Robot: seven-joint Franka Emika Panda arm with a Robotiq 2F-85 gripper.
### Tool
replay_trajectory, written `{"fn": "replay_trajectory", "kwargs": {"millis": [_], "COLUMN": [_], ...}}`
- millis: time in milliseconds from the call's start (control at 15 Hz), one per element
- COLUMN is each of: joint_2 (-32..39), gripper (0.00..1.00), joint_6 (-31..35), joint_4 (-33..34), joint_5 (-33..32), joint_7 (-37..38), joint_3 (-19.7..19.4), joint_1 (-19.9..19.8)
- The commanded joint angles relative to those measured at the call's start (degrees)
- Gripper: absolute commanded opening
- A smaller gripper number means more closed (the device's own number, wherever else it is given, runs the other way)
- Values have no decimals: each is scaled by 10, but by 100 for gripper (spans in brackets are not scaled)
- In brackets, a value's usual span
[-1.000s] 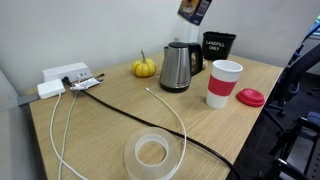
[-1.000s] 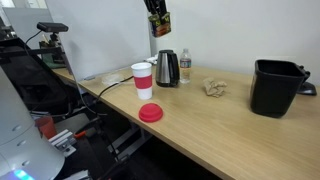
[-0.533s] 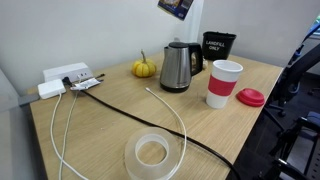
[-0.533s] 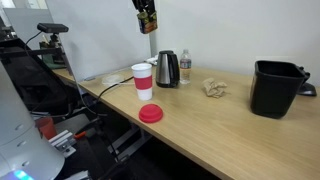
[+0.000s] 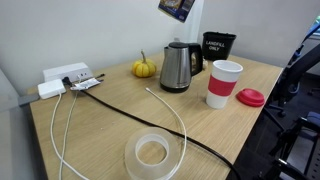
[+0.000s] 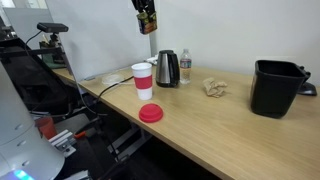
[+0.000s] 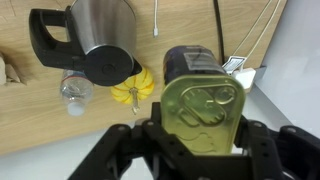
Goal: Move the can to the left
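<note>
My gripper [image 7: 202, 140] is shut on the can [image 7: 200, 100], a tin with a gold top and a dark band. It holds the can high in the air, above and behind the steel kettle [image 5: 176, 66]. In both exterior views the can shows at the top edge [image 5: 178, 8] [image 6: 147, 18], partly cut off in one of them. In the wrist view the kettle [image 7: 100, 35] and a small pumpkin [image 7: 135, 88] lie far below the can.
On the table stand a white-and-red paper cup [image 5: 223, 83], a red lid [image 5: 250, 97], a black tub [image 5: 218, 46], a pumpkin [image 5: 145, 68], a tape roll [image 5: 152, 153] and a power strip [image 5: 65, 80] with cables. A black bin [image 6: 275, 87] and crumpled paper [image 6: 213, 88] sit further along.
Between one second and half a second ago the gripper carried the can sideways in the air, towards the power strip's side. Since then it has moved only a little.
</note>
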Motion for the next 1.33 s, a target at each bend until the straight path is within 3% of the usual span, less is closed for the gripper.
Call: {"fn": "replay_trajectory", "kwargs": {"millis": [0, 533, 1067, 1267], "joint_2": [15, 107, 199, 230], "gripper": [38, 38, 38, 38], "joint_6": [-15, -14, -10, -9], "joint_4": [14, 62, 110, 126], "joint_5": [-3, -28, -161, -182], "joint_7": [-35, -95, -77, -54], "joint_3": [13, 46, 60, 59], "joint_1": [-2, 12, 30, 43]}}
